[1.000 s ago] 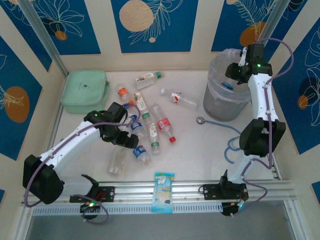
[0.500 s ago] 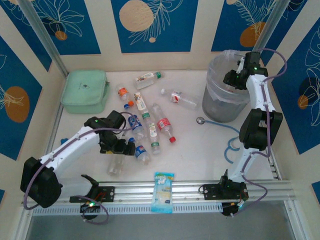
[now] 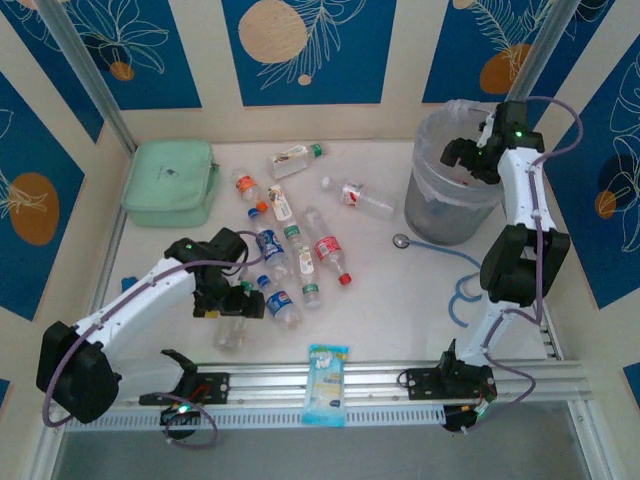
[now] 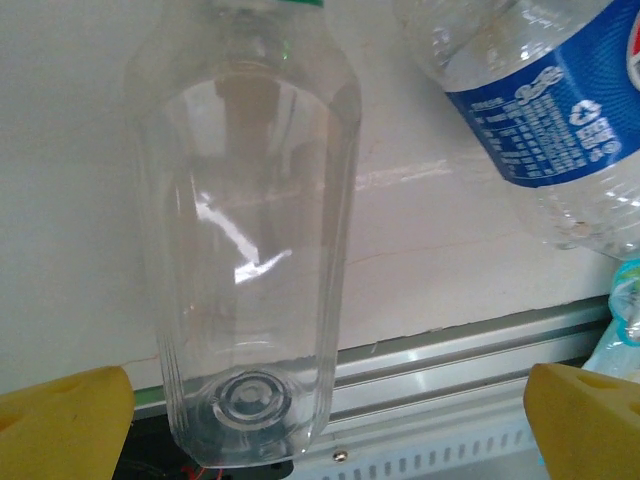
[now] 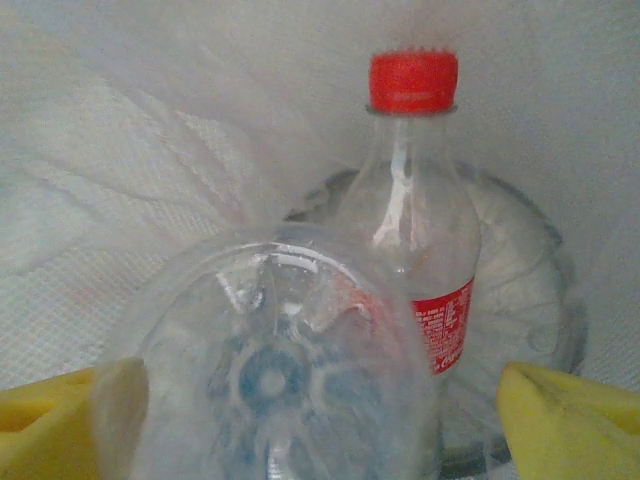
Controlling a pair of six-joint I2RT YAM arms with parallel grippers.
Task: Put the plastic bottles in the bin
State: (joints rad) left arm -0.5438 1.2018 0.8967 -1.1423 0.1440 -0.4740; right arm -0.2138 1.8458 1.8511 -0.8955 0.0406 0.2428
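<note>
Your left gripper (image 4: 325, 415) stands wide open astride a clear bottle (image 4: 250, 250) on the table (image 4: 80, 150); over the bin (image 3: 440, 215), your right gripper (image 5: 320, 420) gapes, a second bottle (image 5: 270, 380) between its fingers (image 5: 570, 420).

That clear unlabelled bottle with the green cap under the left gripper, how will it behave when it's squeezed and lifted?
The clear label-less plastic bottle looks empty, so it is probably very light for its size. Its thin see-through walls will likely dent under a firm squeeze. Lying on its side on the smooth white table, it may roll if nudged.
</note>
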